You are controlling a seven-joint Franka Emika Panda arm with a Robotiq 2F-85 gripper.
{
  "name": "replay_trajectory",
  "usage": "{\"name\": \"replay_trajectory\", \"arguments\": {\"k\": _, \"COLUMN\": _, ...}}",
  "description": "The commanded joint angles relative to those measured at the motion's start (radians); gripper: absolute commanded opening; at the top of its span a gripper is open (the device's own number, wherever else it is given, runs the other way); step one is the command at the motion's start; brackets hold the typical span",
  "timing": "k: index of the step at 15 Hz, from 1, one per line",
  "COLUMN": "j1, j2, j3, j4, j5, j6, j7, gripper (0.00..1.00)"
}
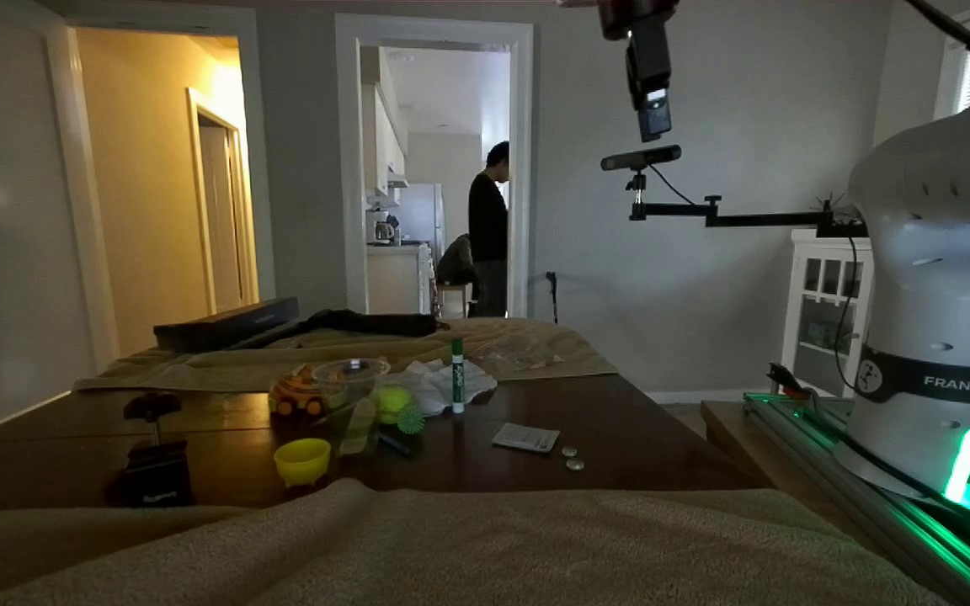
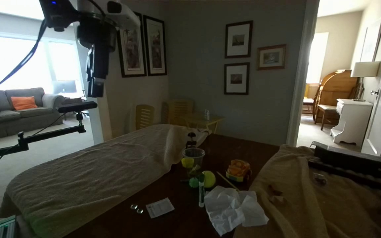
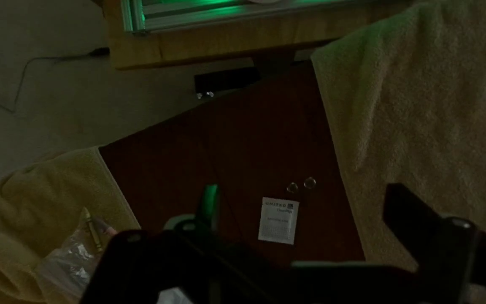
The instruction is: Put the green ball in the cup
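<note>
The green ball (image 1: 393, 402) is bright yellow-green and sits on the dark table among several objects; it also shows in an exterior view (image 2: 209, 178). The clear plastic cup (image 1: 352, 372) stands upright close to the ball, also visible in an exterior view (image 2: 193, 153). A yellowish-green piece shows at its lower part; I cannot tell whether it is inside. My gripper (image 1: 655, 126) is high above the table, toward the robot's side and well apart from ball and cup. In the wrist view my gripper (image 3: 303, 192) has its fingers wide apart with nothing held. Ball and cup are out of the wrist view.
A spiky green ball (image 2: 193, 182), a green marker (image 1: 458, 376) and white crumpled paper (image 2: 233, 208) lie close to the ball. A yellow bowl (image 1: 302, 461), an orange toy truck (image 2: 238, 170) and a black clamp (image 1: 155, 459) stand nearby. A camera (image 1: 641, 157) on an arm is below the gripper.
</note>
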Motion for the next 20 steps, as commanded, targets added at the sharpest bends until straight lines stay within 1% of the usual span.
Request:
{"name": "replay_trajectory", "arguments": {"k": 1, "j1": -0.033, "j2": 0.103, "j3": -0.029, "j4": 0.021, "j5": 0.078, "j6": 0.136, "j7": 0.089, "gripper": 1.00}}
{"name": "replay_trajectory", "arguments": {"k": 3, "j1": -0.048, "j2": 0.160, "j3": -0.035, "j4": 0.026, "j5": 0.085, "j6": 0.232, "j7": 0.123, "gripper": 1.00}}
{"name": "replay_trajectory", "arguments": {"k": 7, "j1": -0.071, "j2": 0.273, "j3": -0.030, "j4": 0.041, "j5": 0.049, "j6": 0.410, "j7": 0.182, "gripper": 1.00}}
{"name": "replay_trajectory", "arguments": {"k": 9, "j1": -0.073, "j2": 0.325, "j3": -0.031, "j4": 0.048, "j5": 0.061, "j6": 0.496, "j7": 0.217, "gripper": 1.00}}
{"name": "replay_trajectory", "arguments": {"k": 12, "j1": -0.073, "j2": 0.400, "j3": -0.029, "j4": 0.061, "j5": 0.080, "j6": 0.622, "j7": 0.322, "gripper": 1.00}}
{"name": "replay_trajectory", "arguments": {"k": 13, "j1": -0.079, "j2": 0.435, "j3": -0.028, "j4": 0.080, "j5": 0.073, "j6": 0.658, "j7": 0.379, "gripper": 1.00}}
{"name": "replay_trajectory", "arguments": {"k": 16, "j1": -0.085, "j2": 0.545, "j3": -0.048, "j4": 0.163, "j5": 0.080, "j6": 0.702, "j7": 0.502, "gripper": 1.00}}
{"name": "replay_trajectory", "arguments": {"k": 20, "j1": -0.075, "j2": 0.670, "j3": -0.085, "j4": 0.277, "j5": 0.098, "j6": 0.710, "j7": 0.654, "gripper": 1.00}}
